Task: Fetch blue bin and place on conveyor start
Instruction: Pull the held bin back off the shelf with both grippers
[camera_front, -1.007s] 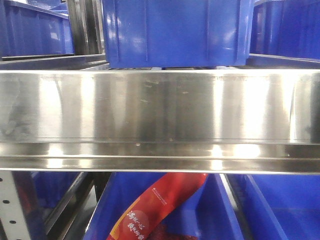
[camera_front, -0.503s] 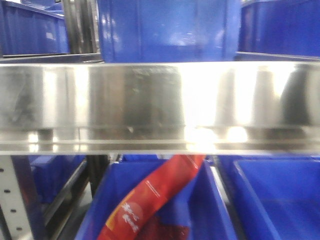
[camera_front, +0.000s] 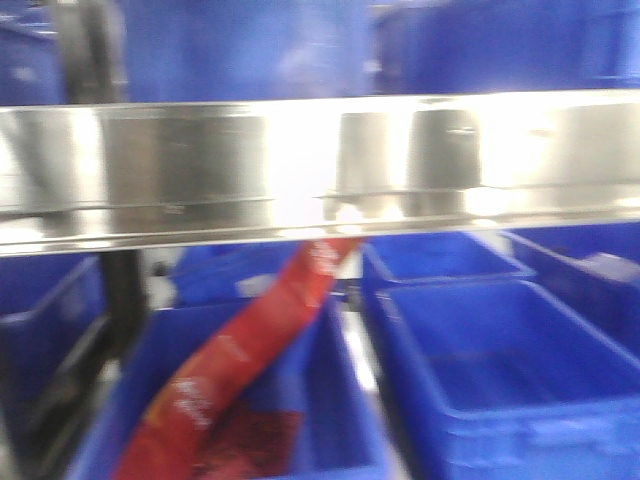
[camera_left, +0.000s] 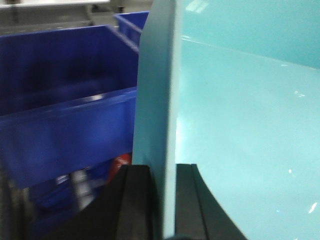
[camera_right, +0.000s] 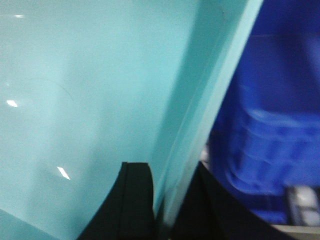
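The blue bin (camera_left: 240, 115) fills most of the left wrist view as a pale turquoise tub. My left gripper (camera_left: 163, 172) is shut on its left wall, one black finger outside and one inside. In the right wrist view the same blue bin (camera_right: 85, 85) shows its smooth inside, and my right gripper (camera_right: 167, 175) is shut on its right wall. Neither the bin nor the grippers appear in the front view. The conveyor start is out of view.
A shiny steel shelf (camera_front: 300, 160) crosses the front view, with dark blue crates (camera_front: 500, 360) below and above it. A red packet (camera_front: 240, 360) leans in one lower crate. More dark blue crates (camera_left: 65, 105) stand left of the bin and on its right side (camera_right: 270, 120).
The front view has shifted: the steel shelf has risen in the frame and slid left, and more of the lower blue crates now shows. The picture is blurred by motion.
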